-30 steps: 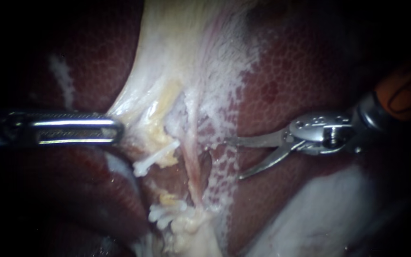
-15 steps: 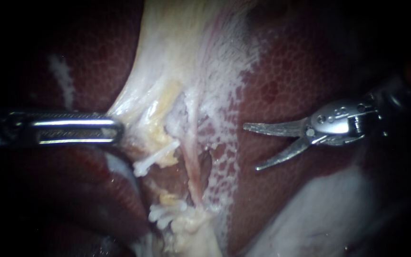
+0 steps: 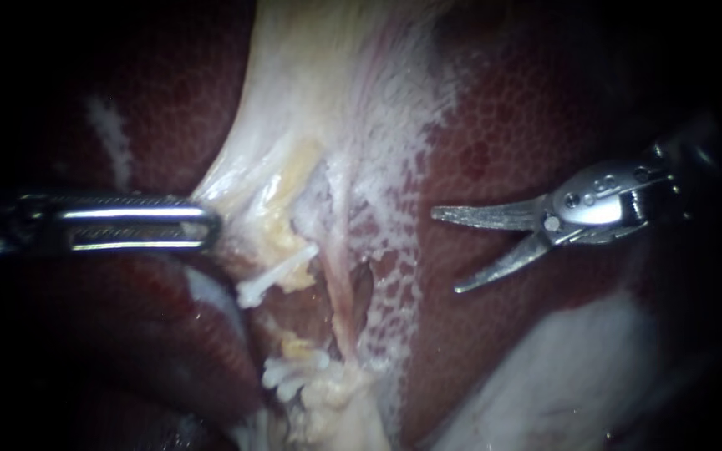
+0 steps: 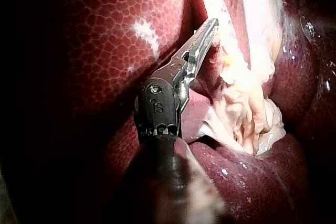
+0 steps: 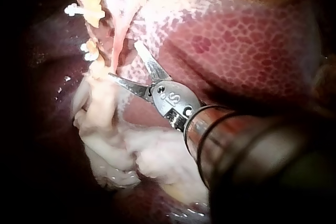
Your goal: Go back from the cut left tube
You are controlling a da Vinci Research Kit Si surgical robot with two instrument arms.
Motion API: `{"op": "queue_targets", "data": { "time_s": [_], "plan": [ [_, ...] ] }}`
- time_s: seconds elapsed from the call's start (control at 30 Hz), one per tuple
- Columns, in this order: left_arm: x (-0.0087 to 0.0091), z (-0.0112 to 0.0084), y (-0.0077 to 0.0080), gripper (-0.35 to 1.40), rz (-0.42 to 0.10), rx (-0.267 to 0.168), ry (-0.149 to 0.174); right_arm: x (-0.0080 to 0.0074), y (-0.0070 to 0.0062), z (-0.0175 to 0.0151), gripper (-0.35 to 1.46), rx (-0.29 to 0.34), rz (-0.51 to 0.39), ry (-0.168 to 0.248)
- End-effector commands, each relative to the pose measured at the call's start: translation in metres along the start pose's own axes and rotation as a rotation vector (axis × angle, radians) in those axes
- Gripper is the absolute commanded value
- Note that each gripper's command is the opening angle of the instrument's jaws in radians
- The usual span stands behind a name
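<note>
The cut left tube (image 3: 296, 344) is lying in two stumps, each carrying white clips (image 3: 271, 282), just beside the pink uncut tube (image 3: 340, 292). We are judging it soft, slippery and easily torn, so nothing should be gripping it. Our right instrument (image 3: 445, 251) is hanging over the liver (image 3: 495, 125), jaws wide and empty, apart from the stumps. Our left instrument (image 3: 209, 225) is clamping pale tissue (image 3: 294, 108). No container is showing.

Black surrounds, bright light at centre
</note>
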Motion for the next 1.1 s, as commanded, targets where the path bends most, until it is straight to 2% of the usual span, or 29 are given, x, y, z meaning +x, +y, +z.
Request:
{"op": "queue_targets", "data": {
  "time_s": [0.03,0.27,0.53,0.73,0.9,1.1],
  "plan": [
    [0.0000,0.0000,0.0001,-0.35,0.000,0.000,0.000,0.0000,0.0000,0.0000,1.23,0.000,-0.002,0.000],
    [0.0003,0.0007,0.0006,-0.35,0.001,-0.002,-0.001,-0.0002,0.0001,-0.0002,1.23,0.000,-0.002,0.000],
    [0.0018,0.0021,0.0030,-0.35,0.006,-0.005,0.007,-0.0004,0.0001,-0.0006,1.23,0.001,-0.003,0.000],
    [0.0031,0.0040,0.0045,-0.35,0.012,-0.014,0.023,-0.0005,0.0002,-0.0007,1.23,0.001,-0.003,0.000],
    [0.0038,0.0053,0.0046,-0.35,0.004,-0.005,0.030,-0.0005,0.0002,-0.0008,1.23,0.001,-0.003,0.000],
    [0.0040,0.0059,0.0040,-0.35,0.006,0.004,0.035,-0.0005,0.0002,-0.0008,1.23,0.001,-0.002,0.000]
  ]
}}
